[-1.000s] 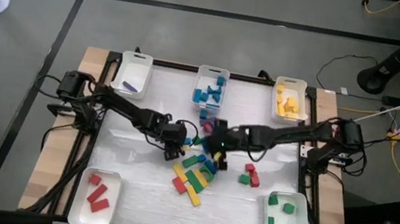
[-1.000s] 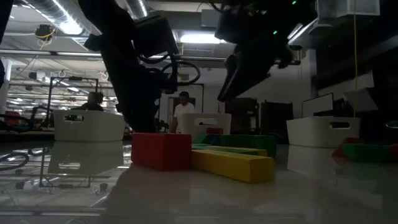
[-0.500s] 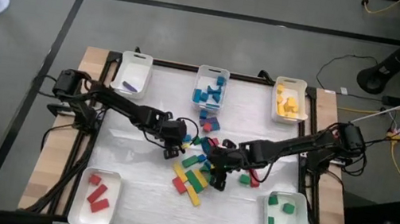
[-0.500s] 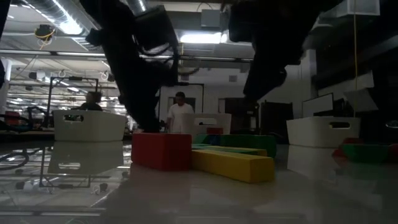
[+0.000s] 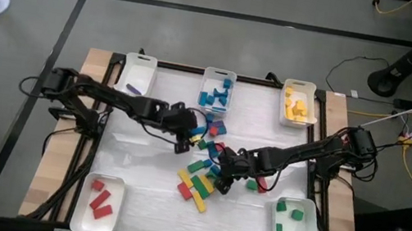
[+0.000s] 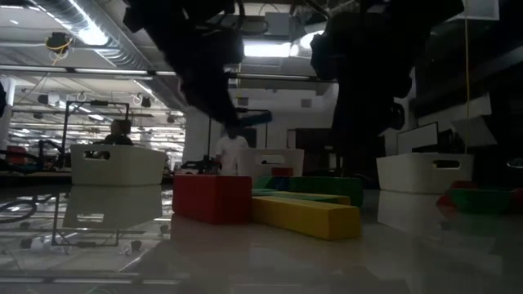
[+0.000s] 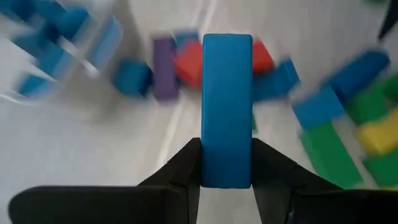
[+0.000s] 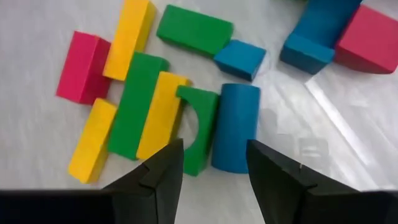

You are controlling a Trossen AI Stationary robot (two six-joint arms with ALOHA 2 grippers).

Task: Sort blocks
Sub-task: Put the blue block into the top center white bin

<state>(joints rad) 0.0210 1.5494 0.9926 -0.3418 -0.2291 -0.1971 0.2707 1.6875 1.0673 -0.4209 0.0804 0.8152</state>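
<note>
The central heap of small solid-coloured toy blocks lies mid-table. Above its edge nearest the blue tray, the left gripper clasps a long blue rectangular block. Over the heap, the right gripper hangs spread wide above a blue cylinder block.

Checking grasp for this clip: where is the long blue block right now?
The blue block is clamped between the left gripper fingers, above the table centre, between the blue tray and the loose pile.
</note>
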